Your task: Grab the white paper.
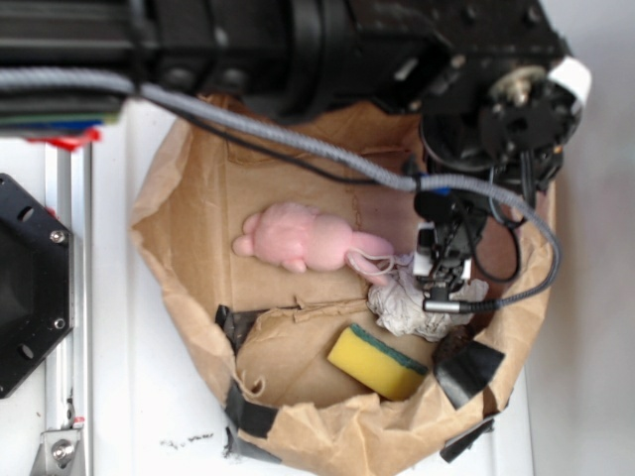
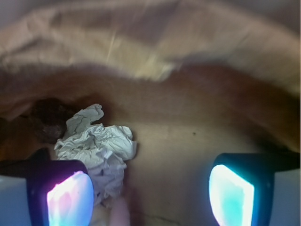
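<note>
My gripper hangs with jaws apart over the bag floor. The white paper sits just beside my left finger.

A black arm fills the frame's top, a grey braided cable trailing to the black gripper at right; fingertip pads glow pink-blue.

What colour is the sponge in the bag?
Yellow with a dark green scouring layer: the sponge shows best in the exterior view.
</note>
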Tool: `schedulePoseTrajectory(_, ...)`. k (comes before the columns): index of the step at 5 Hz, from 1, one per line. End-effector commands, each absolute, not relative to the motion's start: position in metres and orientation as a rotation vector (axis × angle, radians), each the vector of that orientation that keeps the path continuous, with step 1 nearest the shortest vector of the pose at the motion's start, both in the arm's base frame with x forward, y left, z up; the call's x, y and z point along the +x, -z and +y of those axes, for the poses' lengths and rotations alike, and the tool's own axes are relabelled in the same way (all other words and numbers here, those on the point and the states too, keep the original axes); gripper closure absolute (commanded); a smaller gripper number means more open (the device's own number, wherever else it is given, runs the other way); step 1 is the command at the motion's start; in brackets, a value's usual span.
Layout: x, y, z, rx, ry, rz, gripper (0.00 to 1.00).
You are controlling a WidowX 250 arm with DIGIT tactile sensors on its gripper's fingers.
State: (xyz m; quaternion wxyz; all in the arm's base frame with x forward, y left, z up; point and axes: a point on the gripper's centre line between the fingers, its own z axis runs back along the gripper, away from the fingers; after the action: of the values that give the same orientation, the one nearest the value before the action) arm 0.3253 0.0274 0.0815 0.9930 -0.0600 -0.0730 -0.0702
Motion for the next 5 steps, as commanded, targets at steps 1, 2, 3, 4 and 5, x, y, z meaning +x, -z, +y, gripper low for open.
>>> schedulePoseTrajectory(1,0.342,-0.080,-0.004,-0.182,0.175,-0.200,0.00)
schedulePoseTrajectory(2,0.343,-0.089,-0.010,-0.205,0.183,-0.226,0.00)
schedulePoseTrajectory(3,0.340,-0.098,-0.011,-0.207,0.201,-0.240,0.00)
schedulePoseTrajectory(4,0.338,-0.096,-0.016,-0.206,0.228,-0.225,0.00)
schedulePoseTrajectory(5,0.334,-0.096,-0.018,-0.244,0.265,-0.211,0.00)
